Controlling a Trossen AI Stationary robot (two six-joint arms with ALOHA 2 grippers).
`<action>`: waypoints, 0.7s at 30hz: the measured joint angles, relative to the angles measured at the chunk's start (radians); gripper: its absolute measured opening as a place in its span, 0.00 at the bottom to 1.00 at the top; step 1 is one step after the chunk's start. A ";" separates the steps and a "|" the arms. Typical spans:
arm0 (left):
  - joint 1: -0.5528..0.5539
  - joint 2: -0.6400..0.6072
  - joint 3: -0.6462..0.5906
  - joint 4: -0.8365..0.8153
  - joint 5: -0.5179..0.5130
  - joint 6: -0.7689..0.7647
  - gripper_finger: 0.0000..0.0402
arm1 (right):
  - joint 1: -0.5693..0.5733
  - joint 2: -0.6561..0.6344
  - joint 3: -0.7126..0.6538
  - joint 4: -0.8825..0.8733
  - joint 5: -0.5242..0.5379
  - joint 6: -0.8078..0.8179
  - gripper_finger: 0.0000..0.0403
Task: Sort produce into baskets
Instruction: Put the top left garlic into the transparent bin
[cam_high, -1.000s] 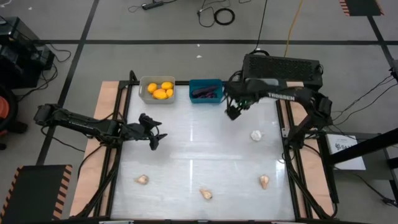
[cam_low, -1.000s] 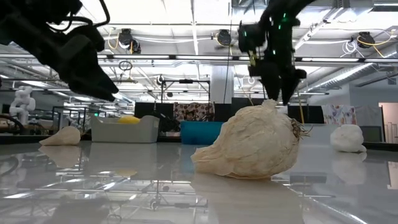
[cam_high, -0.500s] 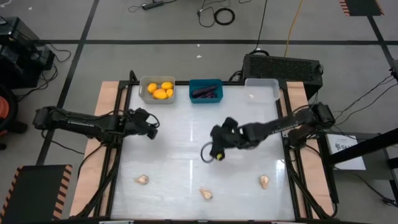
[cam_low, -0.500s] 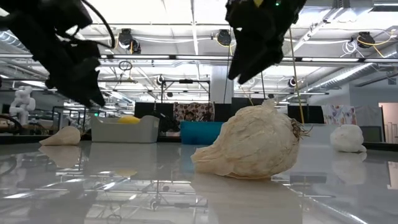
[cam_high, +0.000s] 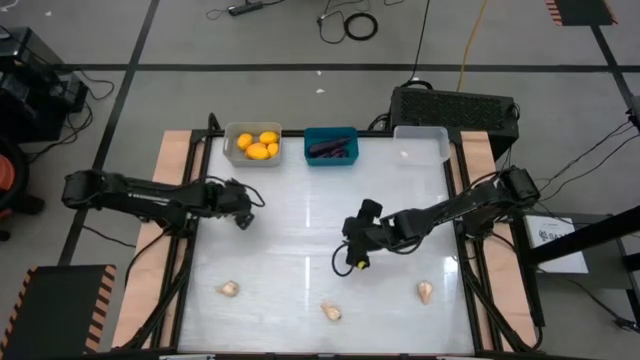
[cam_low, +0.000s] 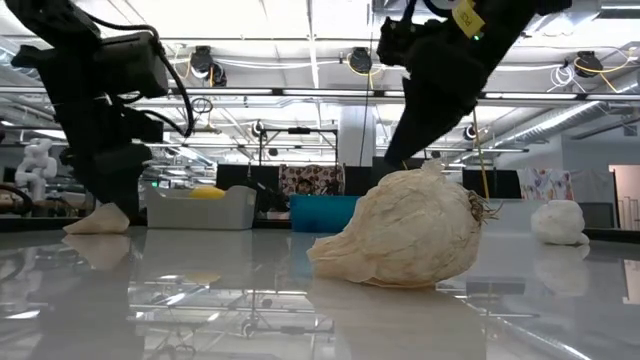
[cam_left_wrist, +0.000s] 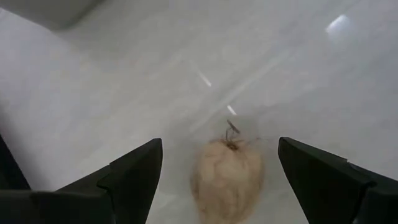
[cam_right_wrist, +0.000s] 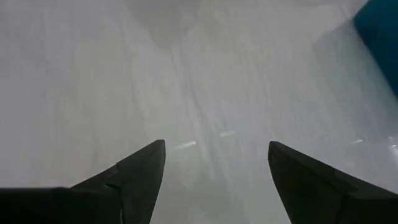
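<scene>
White desk (cam_high: 300, 230) surface carries three beige garlic bulbs (cam_high: 229, 290) along its near edge. The left pincer (cam_high: 243, 212) is held wide at the desk's left side, apart from the bulb seen ahead between its fingers (cam_left_wrist: 134, 177). The right pincer (cam_high: 357, 262) is spread wide and empty mid-desk, near the middle bulb (cam_high: 331, 312). Yellow fruits (cam_high: 258, 145) are contained in the grey basket (cam_high: 232, 152).
</scene>
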 joint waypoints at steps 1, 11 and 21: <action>0.000 0.010 0.000 0.001 0.013 0.000 0.81 | -0.001 0.000 -0.006 0.002 0.000 -0.006 0.69; -0.001 0.101 0.001 0.019 0.100 -0.004 0.81 | 0.003 0.000 -0.018 -0.030 -0.012 -0.001 0.69; -0.001 0.113 0.002 0.032 0.131 -0.004 0.62 | 0.015 0.000 -0.018 -0.081 -0.064 0.019 0.69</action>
